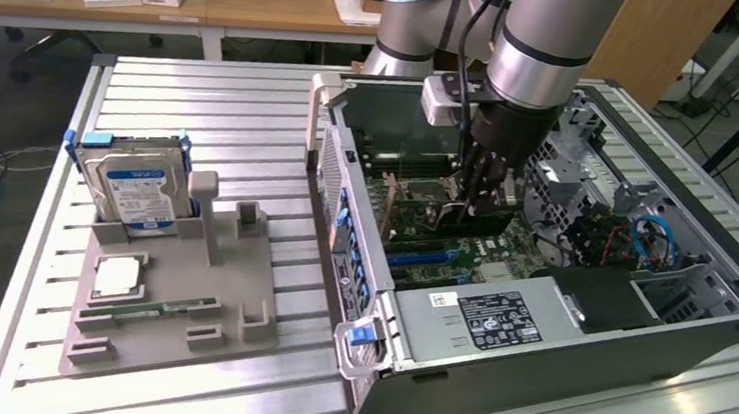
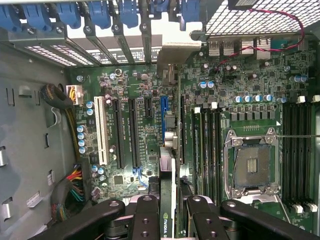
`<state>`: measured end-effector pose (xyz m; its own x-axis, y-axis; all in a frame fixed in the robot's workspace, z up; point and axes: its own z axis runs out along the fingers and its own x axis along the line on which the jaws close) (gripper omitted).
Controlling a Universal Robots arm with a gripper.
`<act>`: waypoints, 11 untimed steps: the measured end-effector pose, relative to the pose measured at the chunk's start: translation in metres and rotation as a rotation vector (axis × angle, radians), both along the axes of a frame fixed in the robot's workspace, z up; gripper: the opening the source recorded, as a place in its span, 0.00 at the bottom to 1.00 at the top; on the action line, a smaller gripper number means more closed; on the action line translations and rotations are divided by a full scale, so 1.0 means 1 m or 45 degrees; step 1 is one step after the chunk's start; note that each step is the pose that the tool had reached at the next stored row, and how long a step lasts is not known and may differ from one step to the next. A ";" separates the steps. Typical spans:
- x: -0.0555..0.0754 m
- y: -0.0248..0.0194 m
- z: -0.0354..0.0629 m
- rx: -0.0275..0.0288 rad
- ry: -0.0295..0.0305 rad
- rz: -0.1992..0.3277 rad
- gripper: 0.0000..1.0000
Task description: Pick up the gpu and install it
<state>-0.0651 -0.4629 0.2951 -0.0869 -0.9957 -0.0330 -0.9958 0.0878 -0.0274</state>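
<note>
1. Fixture tray (image 1: pixel 171 325), lower left of exterior view: RAM stick (image 1: pixel 153 307) lies flat in it; hard drive (image 1: pixel 138 192) stands upright behind.
2. PC case (image 1: pixel 680 325), centre-right, lies open w/ motherboard (image 2: pixel 130 130) exposed.
3. Gripper (image 2: pixel 170 212) reaches down inside case, clenched on gpu (image 2: pixel 167 165); card stands edge-on over blue slot (image 2: pixel 163 107), bracket end at rear slot openings.

You have the computer case (image 1: pixel 575 315) lying open on the table (image 1: pixel 218 103), at the exterior view's right. Inside it, the gripper (image 1: pixel 477 208) reaches down over the motherboard (image 1: pixel 473 251), with the gpu (image 2: pixel 167 150) standing on edge between its fingers, above 1 slot. To the exterior view's left sits a holder (image 1: pixel 174 300), the hard drive (image 1: pixel 137 192) upright at its far end.
</note>
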 end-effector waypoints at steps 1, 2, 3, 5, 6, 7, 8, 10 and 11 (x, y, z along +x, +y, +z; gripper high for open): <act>0.000 0.0000 0.0000 0.0001 0.0000 0.000 0.26; 0.000 0.0000 -0.0001 0.0001 0.0000 0.000 0.26; 0.000 0.0000 -0.0001 0.0000 0.0000 0.000 0.26; 0.000 0.0000 -0.0001 0.0000 0.0000 0.000 0.26; 0.000 0.0000 -0.0003 0.0000 0.0001 0.000 0.26; 0.000 0.0001 -0.0009 0.0007 -0.0003 0.000 0.26; 0.000 0.0000 -0.0018 0.0006 -0.0006 0.000 0.26; 0.000 0.0000 -0.0043 0.0001 -0.0012 0.000 0.26; 0.000 0.0000 -0.0060 0.0001 -0.0020 0.000 0.26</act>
<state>-0.0652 -0.4629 0.2891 -0.0869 -0.9957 -0.0332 -0.9957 0.0878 -0.0290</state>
